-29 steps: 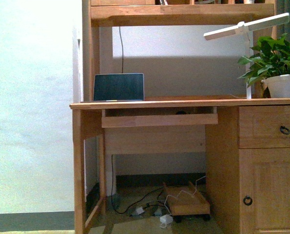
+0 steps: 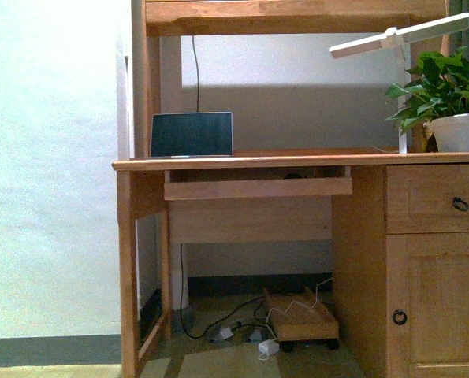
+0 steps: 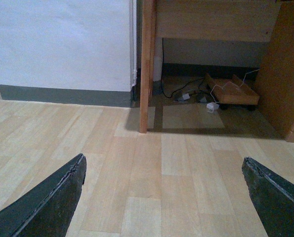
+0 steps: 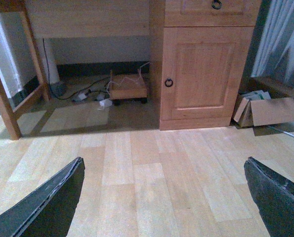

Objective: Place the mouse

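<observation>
Mouse [image 2: 294, 175]: probably the small dark shape just visible in the shadowed gap beneath the counter's front edge. It is too dim to confirm, and neither claw holds it.

Counter [image 2: 297, 163]: a wooden desk with a hutch above and a drawer and cupboard below its right end. Its middle stretch lies bare, a likely spot for setting the mouse down.

Sliding tray [image 2: 258, 188]: hung under the front edge, mid-span. The dark shape seems to rest on it, where a hand at the keyboard would reach it.

Laptop [image 2: 191, 135]: stands open at the left rear corner, lid upright, close to the cable running down the wall.

Potted plant [image 2: 447, 94]: at the right edge, under the lamp [image 2: 400, 38], whose head juts over it toward the counter's middle.

Wheeled board [image 2: 301, 323]: on the floor [image 3: 147, 187] beneath the counter, among loose white and black cables.

Left claw [image 3: 162, 162] and right claw [image 4: 163, 162]: both spread wide with nothing between the fingers. They hang low over the floor, well short of the counter. By this reading the arms are parked, and the reach for the mouse is not yet begun.
</observation>
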